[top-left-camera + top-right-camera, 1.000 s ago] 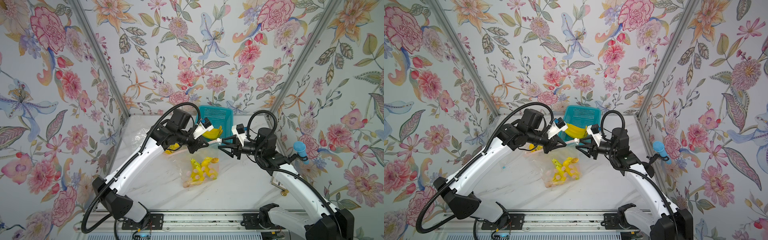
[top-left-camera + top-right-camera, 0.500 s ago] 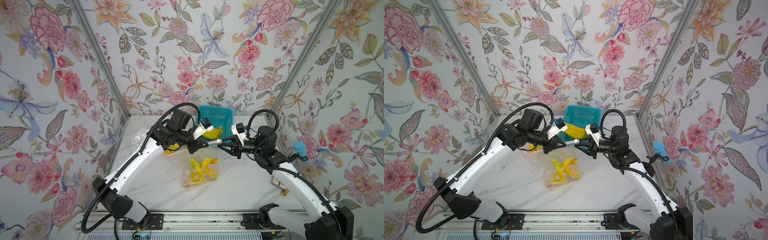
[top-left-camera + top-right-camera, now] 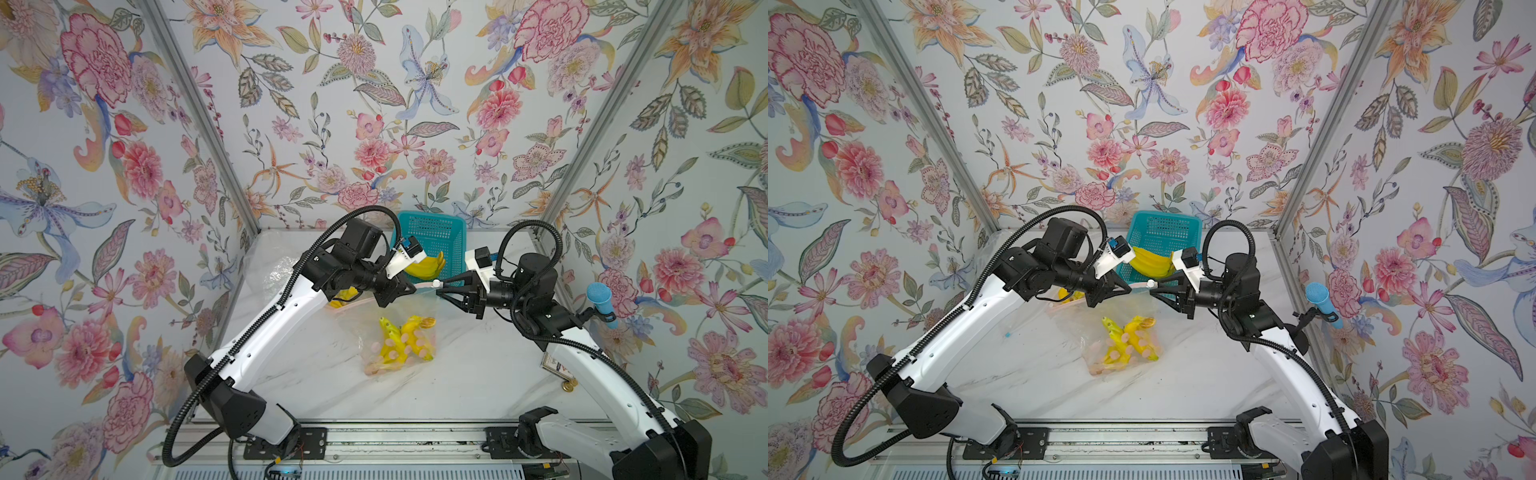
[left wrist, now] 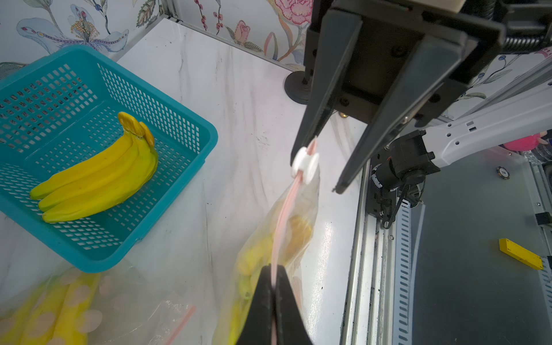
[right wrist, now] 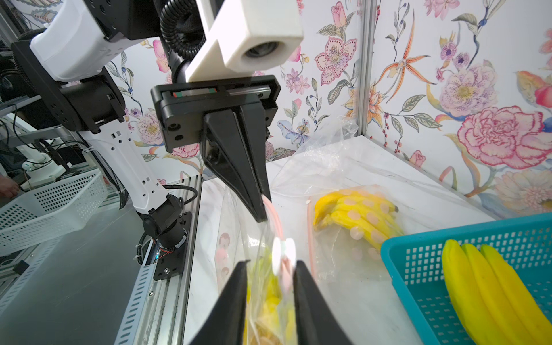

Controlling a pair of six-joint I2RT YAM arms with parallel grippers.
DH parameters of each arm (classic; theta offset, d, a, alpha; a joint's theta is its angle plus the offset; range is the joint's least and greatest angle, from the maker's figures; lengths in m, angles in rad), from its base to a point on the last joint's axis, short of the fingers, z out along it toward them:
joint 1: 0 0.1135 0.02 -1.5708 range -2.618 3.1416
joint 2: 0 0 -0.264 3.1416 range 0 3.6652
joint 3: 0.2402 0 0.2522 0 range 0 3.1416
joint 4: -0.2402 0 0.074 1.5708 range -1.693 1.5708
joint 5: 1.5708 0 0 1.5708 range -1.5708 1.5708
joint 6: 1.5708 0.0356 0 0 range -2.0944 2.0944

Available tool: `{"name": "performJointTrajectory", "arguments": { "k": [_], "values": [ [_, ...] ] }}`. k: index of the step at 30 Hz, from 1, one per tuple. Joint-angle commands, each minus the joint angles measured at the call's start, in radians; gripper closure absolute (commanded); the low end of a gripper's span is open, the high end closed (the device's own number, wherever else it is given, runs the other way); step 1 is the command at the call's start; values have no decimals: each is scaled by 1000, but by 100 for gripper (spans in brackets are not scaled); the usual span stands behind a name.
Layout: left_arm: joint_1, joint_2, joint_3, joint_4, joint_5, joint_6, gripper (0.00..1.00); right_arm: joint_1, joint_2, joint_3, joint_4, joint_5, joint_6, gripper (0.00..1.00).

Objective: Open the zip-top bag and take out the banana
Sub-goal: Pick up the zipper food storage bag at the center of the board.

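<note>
**A:** Gripper states?

**B:** The left gripper (image 3: pixel 411 287) is clamped on the zip-top bag (image 3: pixel 424 309). Its jaws are pressed together on the pink seal strip (image 4: pixel 282 215), which is clearest in the left wrist view. The right gripper (image 3: pixel 439 289) has its jaws apart, straddling the white slider (image 3: pixel 435 283). One finger (image 4: pixel 310 131) sits right at the slider. I can't tell if it touches, and the other finger is clear of it.

**A:** Layout?

**B:** In both top views, taken from the slider, the left gripper is at 9 o'clock and the right gripper at 3 o'clock. The strip is stretched between them above the surface (image 3: pixel 457 374).

**A:** Where's the banana?

**B:** The banana (image 3: pixel 405 336) is inside the bag, at about 6 o'clock from the slider. It's a yellow bunch behind the plastic's pale pink dots. The bag body hangs down from the strip, and its lower end looks to rest on the surface.

**A:** Is the seal open?

**B:** Between the left gripper and the slider the strip reads as one closed line. The slider is at the right-gripper end.

**A:** Anything else around?

**B:** There's a teal basket (image 3: pixel 432 235) at 12 o'clock on the surface, against the back wall. It holds a plain yellow bunch (image 3: pixel 426 268). A second bag (image 5: pixel 358 218) with its own bunch lies flat at about 10 o'clock from the held bag, partly under the left arm.
</note>
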Motion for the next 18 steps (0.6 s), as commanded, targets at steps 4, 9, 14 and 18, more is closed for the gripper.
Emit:
{"name": "performJointTrajectory", "arguments": {
  "k": [4, 9, 14, 18],
  "values": [
    [-9, -1, 35, -19, -11, 12, 100, 32, -5, -21, -4, -2, -12, 67],
    [-8, -6, 28, -22, -17, 16, 100, 41, -4, -22, 3, 11, -14, 69],
    [-8, -5, 28, -22, -20, 18, 100, 41, 2, -21, 0, 9, -17, 76],
    [-6, -4, 31, -26, -25, 21, 100, 42, 3, -26, -5, 9, -18, 79]
  ]
}}
